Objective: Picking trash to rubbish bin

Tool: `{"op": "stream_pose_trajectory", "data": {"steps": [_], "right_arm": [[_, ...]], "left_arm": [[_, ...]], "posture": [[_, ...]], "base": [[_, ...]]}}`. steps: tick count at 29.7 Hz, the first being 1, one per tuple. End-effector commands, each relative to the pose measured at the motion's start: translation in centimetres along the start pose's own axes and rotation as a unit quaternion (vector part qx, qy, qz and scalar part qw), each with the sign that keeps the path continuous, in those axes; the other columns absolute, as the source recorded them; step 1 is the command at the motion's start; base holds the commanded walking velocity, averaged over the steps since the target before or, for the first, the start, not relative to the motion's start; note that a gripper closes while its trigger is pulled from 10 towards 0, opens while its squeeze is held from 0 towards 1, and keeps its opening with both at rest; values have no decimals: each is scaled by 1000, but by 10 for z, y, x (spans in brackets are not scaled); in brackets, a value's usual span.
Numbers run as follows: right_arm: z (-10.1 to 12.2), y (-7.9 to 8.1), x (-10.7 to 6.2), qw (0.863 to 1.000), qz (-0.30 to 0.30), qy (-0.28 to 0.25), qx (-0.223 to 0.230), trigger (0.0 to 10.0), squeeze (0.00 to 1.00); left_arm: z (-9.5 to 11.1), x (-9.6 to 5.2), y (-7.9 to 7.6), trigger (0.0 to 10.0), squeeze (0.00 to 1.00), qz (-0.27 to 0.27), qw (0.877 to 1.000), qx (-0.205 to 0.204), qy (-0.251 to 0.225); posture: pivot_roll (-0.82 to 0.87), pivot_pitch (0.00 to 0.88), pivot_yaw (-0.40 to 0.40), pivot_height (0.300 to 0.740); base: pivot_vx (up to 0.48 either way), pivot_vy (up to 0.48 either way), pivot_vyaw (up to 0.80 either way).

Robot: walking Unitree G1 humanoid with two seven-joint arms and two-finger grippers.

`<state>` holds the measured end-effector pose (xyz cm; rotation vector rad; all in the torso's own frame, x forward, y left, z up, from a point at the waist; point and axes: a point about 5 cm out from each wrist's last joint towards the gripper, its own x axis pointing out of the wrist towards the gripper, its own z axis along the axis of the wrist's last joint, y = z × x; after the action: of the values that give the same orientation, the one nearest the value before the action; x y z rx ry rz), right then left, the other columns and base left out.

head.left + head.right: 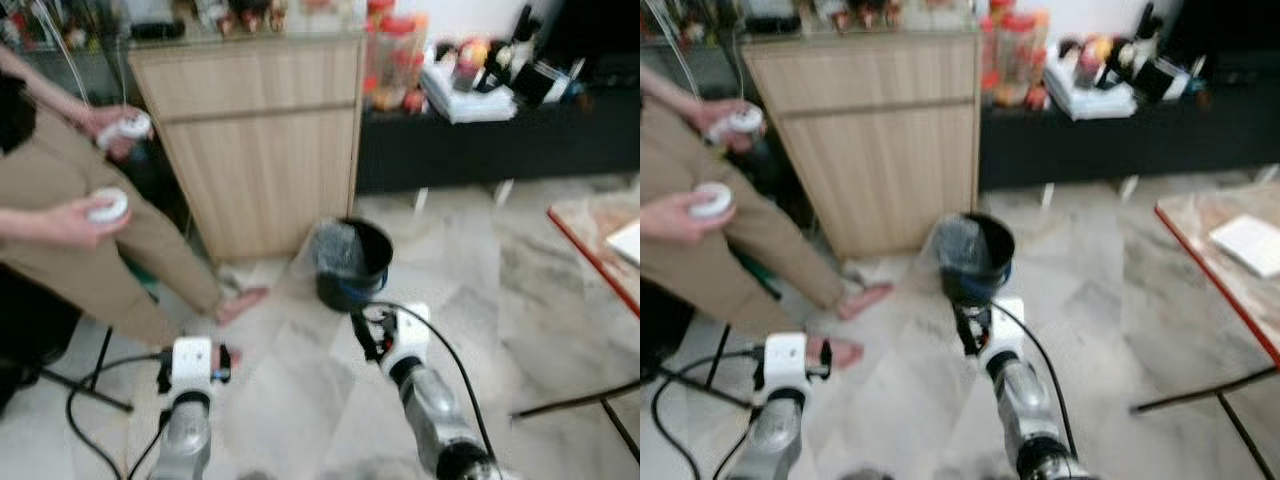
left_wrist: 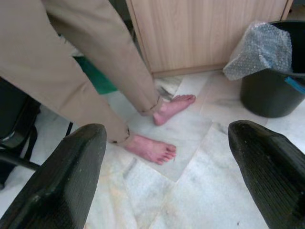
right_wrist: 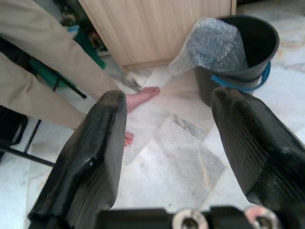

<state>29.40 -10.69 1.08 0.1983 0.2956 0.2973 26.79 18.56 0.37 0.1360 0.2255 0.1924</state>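
With a sheet of bubble wrap (image 3: 209,45) already draped over the near-left rim of the black bin (image 1: 352,263), both the left pincer (image 1: 222,362) and the right pincer (image 1: 366,332) are held spread and empty, so a search for further trash is judged next.

I see black bucket (image 3: 257,57) with blue handle band, clear bubble wrap (image 3: 212,45) dotted with small bubbles draped over its rim. Floor (image 1: 300,400) pale marble, grey veining. Cabinet (image 1: 260,150) light wood grain. Person's trousers (image 2: 71,62) tan; white controllers (image 1: 108,204) in their hands. Low table (image 1: 1210,260) edged red. Both arms silver with white wrists; left gripper (image 2: 167,191) and right gripper (image 3: 167,143) fingers black.
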Motion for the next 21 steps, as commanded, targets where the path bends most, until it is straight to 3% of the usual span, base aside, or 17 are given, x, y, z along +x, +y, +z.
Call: {"op": "stream_pose_trajectory", "data": {"steps": [1,13,21], "right_arm": [[-2,0,-2,1000,1,-3,-7,10000,0],[2,-1,-2,1000,5,-11,-9,10000,0],[4,-2,-2,1000,-7,-24,-4,10000,0]], "left_arm": [[2,0,-3,10000,0,-10,1000,4,-6],[8,4,-1,10000,0,-5,1000,0,-15],[16,8,4,10000,0,-22,999,19,-33]], "posture": [[17,174,-27,740],[17,170,-46,740],[17,149,-7,740]], "base": [[0,0,0],[0,0,0],[0,0,0]]}}
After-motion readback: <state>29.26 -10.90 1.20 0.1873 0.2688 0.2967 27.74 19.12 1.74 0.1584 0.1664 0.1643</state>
